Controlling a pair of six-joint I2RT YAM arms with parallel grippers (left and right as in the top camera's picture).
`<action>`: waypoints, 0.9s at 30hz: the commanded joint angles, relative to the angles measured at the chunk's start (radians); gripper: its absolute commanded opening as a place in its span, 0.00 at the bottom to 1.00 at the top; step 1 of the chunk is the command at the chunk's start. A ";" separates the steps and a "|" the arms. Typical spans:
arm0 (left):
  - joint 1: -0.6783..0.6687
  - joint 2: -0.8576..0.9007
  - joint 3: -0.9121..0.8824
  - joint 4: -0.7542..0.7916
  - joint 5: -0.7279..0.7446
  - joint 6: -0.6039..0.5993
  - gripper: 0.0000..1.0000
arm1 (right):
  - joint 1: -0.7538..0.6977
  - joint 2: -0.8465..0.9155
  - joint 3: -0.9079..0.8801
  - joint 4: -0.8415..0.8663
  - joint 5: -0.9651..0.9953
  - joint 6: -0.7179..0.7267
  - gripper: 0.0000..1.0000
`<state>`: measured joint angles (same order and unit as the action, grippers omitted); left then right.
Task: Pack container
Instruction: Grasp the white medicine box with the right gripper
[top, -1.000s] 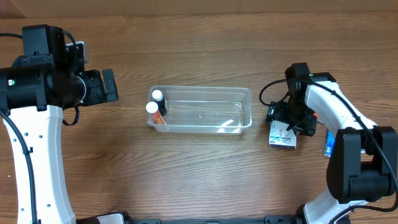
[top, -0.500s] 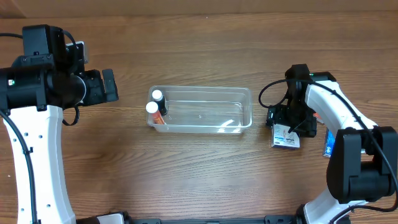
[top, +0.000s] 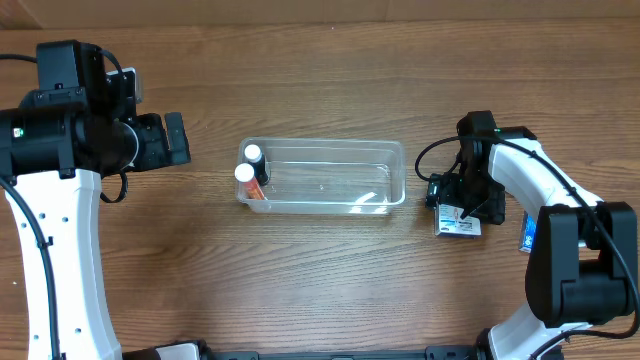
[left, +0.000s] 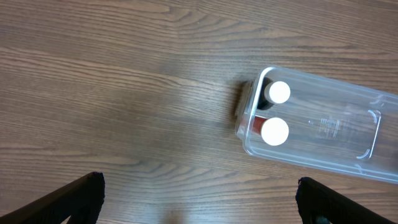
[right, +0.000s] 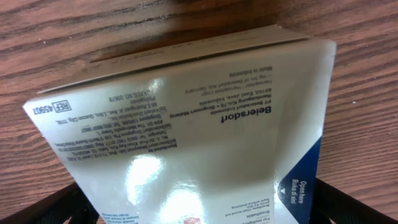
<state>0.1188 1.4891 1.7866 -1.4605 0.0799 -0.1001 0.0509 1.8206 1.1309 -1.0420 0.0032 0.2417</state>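
The clear container (top: 330, 141) in the middle of the table (top: 320, 290) looks light, thin and slippery, so hold its rim; your left gripper (left: 200, 198) is wide apart, and your right gripper (top: 465, 205) sits around the white box (right: 186, 124), squeezing or not I cannot tell.

The table (top: 320, 300) is made of brown wood, streaked with darker lines. The container (top: 320, 143) is clear. White caps (top: 252, 153) are seen on two bottles (left: 255, 126) — one is coloured red. The box (right: 186, 124) is white, printed with small dark letters — one corner is dark blue. The arms (top: 60, 230) are coloured white and black.
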 joint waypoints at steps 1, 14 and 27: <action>0.005 0.003 0.015 -0.005 0.017 0.019 1.00 | -0.006 -0.022 -0.002 0.002 -0.005 -0.003 1.00; 0.005 0.003 0.015 -0.005 0.014 0.019 1.00 | -0.006 -0.023 -0.001 0.001 -0.005 -0.003 0.83; 0.005 0.003 0.015 -0.004 0.014 0.019 1.00 | -0.006 -0.024 0.043 -0.033 -0.005 -0.003 0.80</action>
<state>0.1188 1.4891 1.7866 -1.4662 0.0799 -0.1001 0.0509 1.8206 1.1328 -1.0672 0.0032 0.2356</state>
